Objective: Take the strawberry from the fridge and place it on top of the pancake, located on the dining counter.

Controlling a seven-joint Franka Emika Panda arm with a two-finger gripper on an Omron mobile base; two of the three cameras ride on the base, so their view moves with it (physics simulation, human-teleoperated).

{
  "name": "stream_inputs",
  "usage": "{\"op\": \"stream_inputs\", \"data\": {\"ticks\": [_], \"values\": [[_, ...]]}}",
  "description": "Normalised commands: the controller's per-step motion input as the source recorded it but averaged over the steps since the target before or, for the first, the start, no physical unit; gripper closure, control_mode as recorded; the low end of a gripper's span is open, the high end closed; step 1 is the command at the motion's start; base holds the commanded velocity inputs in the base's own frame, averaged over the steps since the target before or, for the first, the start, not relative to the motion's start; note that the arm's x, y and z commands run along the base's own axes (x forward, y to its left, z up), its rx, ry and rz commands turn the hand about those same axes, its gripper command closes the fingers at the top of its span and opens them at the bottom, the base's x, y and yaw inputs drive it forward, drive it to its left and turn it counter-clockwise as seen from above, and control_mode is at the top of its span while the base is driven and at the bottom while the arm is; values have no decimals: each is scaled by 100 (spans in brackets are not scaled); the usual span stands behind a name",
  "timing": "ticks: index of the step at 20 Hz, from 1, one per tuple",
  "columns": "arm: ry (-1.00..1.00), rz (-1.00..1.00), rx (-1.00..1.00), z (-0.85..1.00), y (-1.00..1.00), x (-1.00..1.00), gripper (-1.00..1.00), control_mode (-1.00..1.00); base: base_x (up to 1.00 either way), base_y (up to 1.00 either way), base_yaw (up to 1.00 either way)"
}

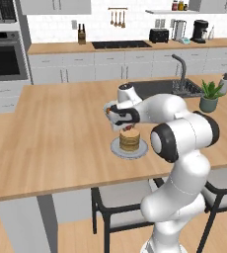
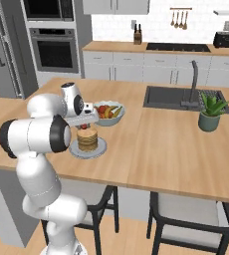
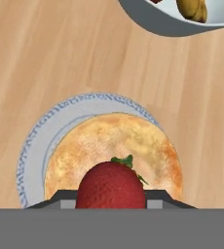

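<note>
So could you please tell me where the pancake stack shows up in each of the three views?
Left base view: pancake at centre, just below the gripper.
Right base view: left of centre, pancake beside the arm.
Hand view: lower middle, pancake behind the strawberry.
Shared landmark: its pale plate.

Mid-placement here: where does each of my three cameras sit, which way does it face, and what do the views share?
Left base view: behind the arm's left, looking down over the dining counter; the arm rises lower right, gripper above the pancake.
Right base view: behind its right, facing the same counter; the arm rises lower left, fruit bowl beyond.
Hand view: looks down along the gripper at the strawberry over the pancake.
All three share the pancake and its plate.
</note>
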Motion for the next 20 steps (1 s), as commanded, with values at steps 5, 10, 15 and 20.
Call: {"op": "stream_inputs", "data": {"ticks": [5, 10, 15, 20], "values": [[0, 5, -1, -37, 0, 0, 100, -100, 0, 0, 0], [0, 9, 0, -20, -16, 1, 100, -100, 0, 0, 0], [0, 13, 0, -27, -10, 0, -100, -100, 0, 0, 0], [0, 13, 0, -21, -3, -2, -100, -100, 0, 0, 0]]}}
